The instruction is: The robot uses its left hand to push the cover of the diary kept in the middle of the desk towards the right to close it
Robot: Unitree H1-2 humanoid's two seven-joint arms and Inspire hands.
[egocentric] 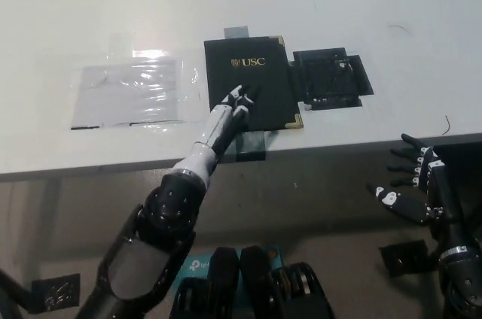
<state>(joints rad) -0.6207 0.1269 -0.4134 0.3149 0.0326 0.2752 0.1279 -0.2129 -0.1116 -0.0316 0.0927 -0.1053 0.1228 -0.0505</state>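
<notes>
The diary [252, 82] is seen closed and flat on the white desk [90, 18], near the desk's middle and close to its front edge. Its long axis runs from the front edge toward the far side, with the cover facing up. Gold lettering "USC" is read on the cover near the far end, upright as seen from the robot, with a small gold crest just left of it. Gold corner pieces are seen at the right corners.

The left hand [233, 102] is held just above the cover's front left part, fingers extended and flat; nothing is grasped.

Grey tape [252, 142] is seen at the diary's front edge. A clear plastic sheet [132, 93] lies to the left, and a black patch [329, 78] touches the diary's right side.

The right hand [410, 180] is held below the desk edge at the right, fingers spread, empty.
</notes>
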